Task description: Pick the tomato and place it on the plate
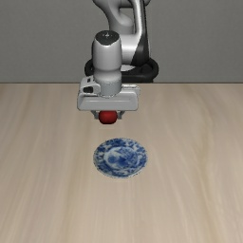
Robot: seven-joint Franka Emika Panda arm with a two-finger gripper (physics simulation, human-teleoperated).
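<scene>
while i watch through the exterior view, the pale wood-grain table point(195, 195) takes up most of it, with a plain grey wall point(38, 38) behind. the white and grey arm point(121, 21) drops to the gripper point(108, 120), its two fingers clamped on the tomato point(108, 116). below it in the view the round plate point(121, 157), white with blue patterning, lies flat. the tomato is small, smooth and red, apart from the plate; i cannot tell whether it touches the table.
</scene>
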